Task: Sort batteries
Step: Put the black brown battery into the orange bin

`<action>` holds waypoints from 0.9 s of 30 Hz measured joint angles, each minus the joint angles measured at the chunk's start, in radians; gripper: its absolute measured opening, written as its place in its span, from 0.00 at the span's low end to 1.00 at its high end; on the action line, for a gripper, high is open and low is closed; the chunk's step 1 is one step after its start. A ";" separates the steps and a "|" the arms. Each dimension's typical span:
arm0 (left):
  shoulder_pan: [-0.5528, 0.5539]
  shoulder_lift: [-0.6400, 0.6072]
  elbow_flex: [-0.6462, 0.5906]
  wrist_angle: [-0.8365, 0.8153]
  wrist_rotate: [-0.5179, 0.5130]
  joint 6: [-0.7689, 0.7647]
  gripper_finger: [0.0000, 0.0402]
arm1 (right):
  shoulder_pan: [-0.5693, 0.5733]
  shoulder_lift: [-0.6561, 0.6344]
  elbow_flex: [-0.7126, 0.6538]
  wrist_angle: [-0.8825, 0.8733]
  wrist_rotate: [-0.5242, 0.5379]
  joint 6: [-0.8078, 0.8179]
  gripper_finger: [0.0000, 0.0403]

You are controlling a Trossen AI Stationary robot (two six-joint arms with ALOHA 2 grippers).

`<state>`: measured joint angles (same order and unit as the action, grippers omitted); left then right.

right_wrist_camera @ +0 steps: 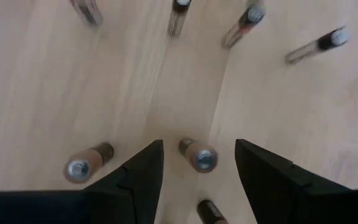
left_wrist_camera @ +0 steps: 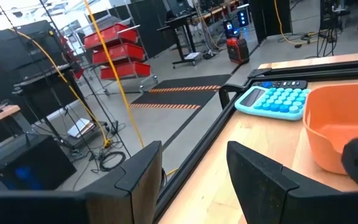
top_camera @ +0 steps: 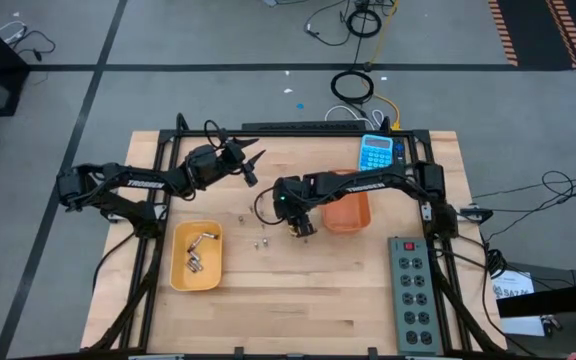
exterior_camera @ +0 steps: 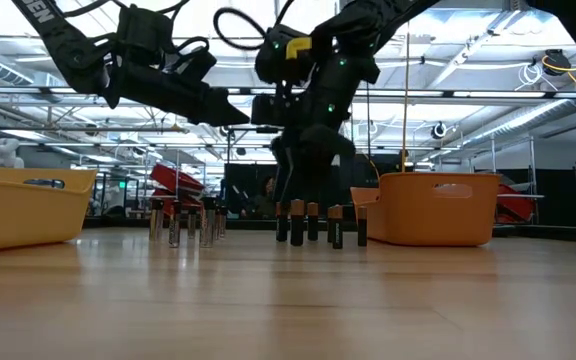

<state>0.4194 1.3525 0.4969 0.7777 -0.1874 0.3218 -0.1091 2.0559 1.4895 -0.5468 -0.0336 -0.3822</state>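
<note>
From above, the right gripper (top_camera: pixel 302 230) hangs over standing batteries (top_camera: pixel 260 241) mid-table, beside the orange bin (top_camera: pixel 349 213); the yellow bin (top_camera: pixel 197 256) holds a few more. The left gripper (top_camera: pixel 249 162) waits raised near the table's far edge.

At table height, two battery clusters stand upright (silvery left, dark right).

The right wrist shows released fingers (right_wrist_camera: pixel 138 177) straddling one upright battery (right_wrist_camera: pixel 199 155), not touching. The left wrist shows spread fingers (left_wrist_camera: pixel 135 180), empty.
</note>
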 joint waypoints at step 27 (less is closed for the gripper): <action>0.000 0.000 0.000 -0.008 0.000 0.005 0.48 | -0.016 0.066 0.025 0.011 0.012 -0.054 0.07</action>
<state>0.4194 1.3525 0.4969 0.7695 -0.1871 0.3267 -0.1253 2.1217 1.5149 -0.5358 -0.0220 -0.4366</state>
